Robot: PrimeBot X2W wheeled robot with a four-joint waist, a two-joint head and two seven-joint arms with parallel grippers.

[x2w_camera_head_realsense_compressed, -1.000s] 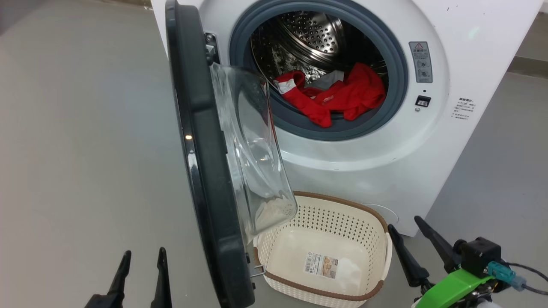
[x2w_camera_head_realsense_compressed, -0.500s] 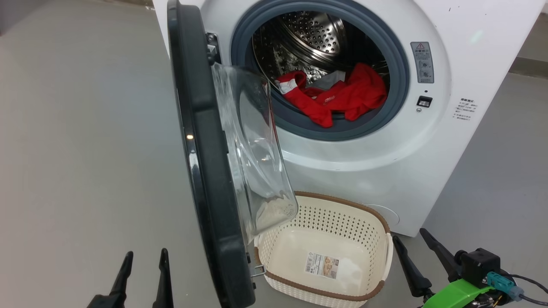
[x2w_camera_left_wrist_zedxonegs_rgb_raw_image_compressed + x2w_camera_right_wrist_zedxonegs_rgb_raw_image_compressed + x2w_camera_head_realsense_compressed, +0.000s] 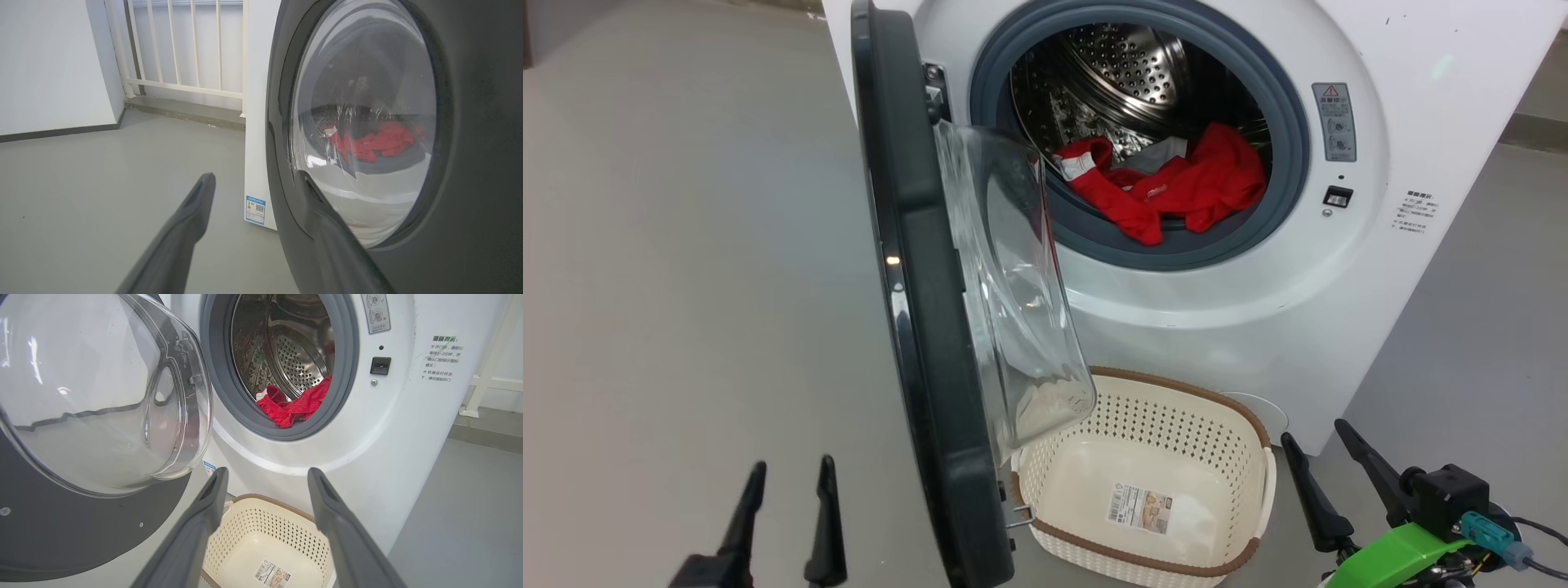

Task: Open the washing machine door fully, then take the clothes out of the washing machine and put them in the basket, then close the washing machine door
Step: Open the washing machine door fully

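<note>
The washing machine door [image 3: 915,327] sticks out from the washing machine [image 3: 1258,327], about halfway round, so I think it can swing wider; the red clothes [image 3: 1168,192] lie in the drum, one bit hanging over the grey ring; the basket [image 3: 1176,416] sits on the floor just in front, with just a paper label inside; the left gripper [image 3: 793,462] is low by the door's outside, the right gripper [image 3: 1313,430] beside the basket; both are wide open and hold nothing; unloading and shutting are left.
</note>
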